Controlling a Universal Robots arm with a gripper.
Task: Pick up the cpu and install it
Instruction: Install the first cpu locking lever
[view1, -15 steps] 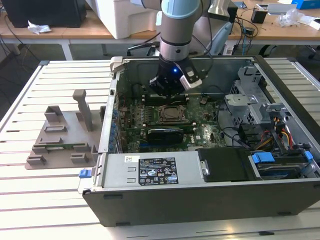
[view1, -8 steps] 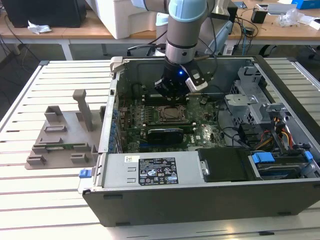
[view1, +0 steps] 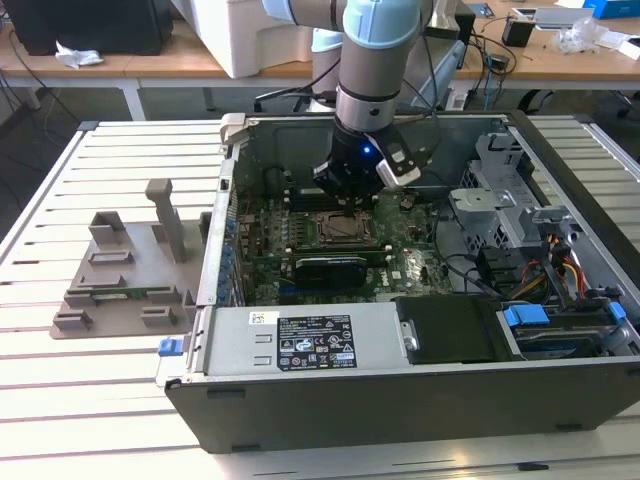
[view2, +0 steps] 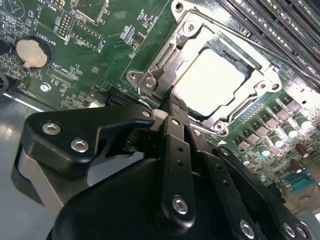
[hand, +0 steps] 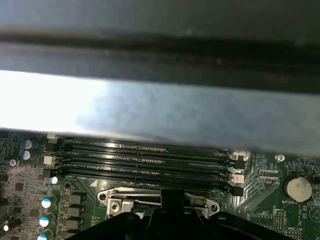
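Because the socket (view2: 150, 82) lies deep within the open computer case (view1: 400, 400), approached from straight above, with the gripper (view1: 352, 200) held low over the motherboard (view1: 400, 265) and clear of the case walls. Judged from the second wrist view to have the cpu (view2: 210, 82) lying flat and square inside the socket's metal frame, silvery top upward, not lifted off it. Shows the fingers (view2: 175, 130) drawn narrow and close together, gripping nothing that can be seen, with the tip at the cpu's near edge. Probably narrow so as to fit inside the frame without catching the screws at its corners.

Cannot settle whether tip and chip truly touch or merely sit just beside each other, since covered there by the black finger links. Cannot read the cpu's top either, washed out to plain white by glare. Hard to say as well whether the socket's retaining plate is folded over the chip or standing open.

In the first wrist view, cuts the socket off behind the gripper (hand: 172, 197), leaving just a strip of frame next to the memory slots (hand: 150, 160), under a broad blurred grey band too close to identify. Leaves the grey parts holder (view1: 120, 270) well apart, outside the case
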